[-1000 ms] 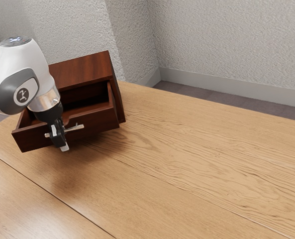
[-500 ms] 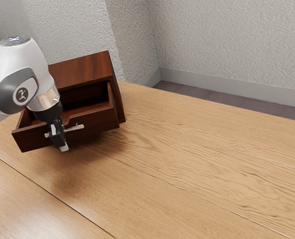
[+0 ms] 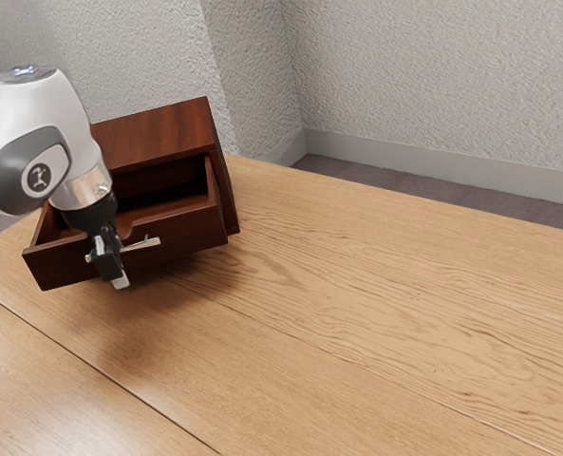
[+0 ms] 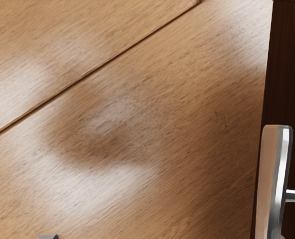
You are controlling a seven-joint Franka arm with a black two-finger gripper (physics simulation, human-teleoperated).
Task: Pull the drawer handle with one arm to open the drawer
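A dark brown drawer box (image 3: pixel 167 133) stands at the table's far left in the exterior view. Its drawer (image 3: pixel 181 223) is pulled well out toward the front, and its inside looks bare. A silver bar handle (image 3: pixel 140 245) runs across the drawer front. My black gripper (image 3: pixel 110 266) hangs at the handle's left end, fingers pointing down and standing apart, with the bar against them. In the wrist view the handle (image 4: pixel 275 179) lies off to one side on the dark drawer front (image 4: pixel 286 74), with table wood under my hand.
The light wooden table (image 3: pixel 357 313) stretches wide to the exterior view's right and front, with a plank seam (image 4: pixel 87 74) running across it. Grey walls and a baseboard (image 3: pixel 452 166) close the room behind the table.
My hand and arm have edged a little to the exterior view's left and up. The drawer and its handle have barely shifted.
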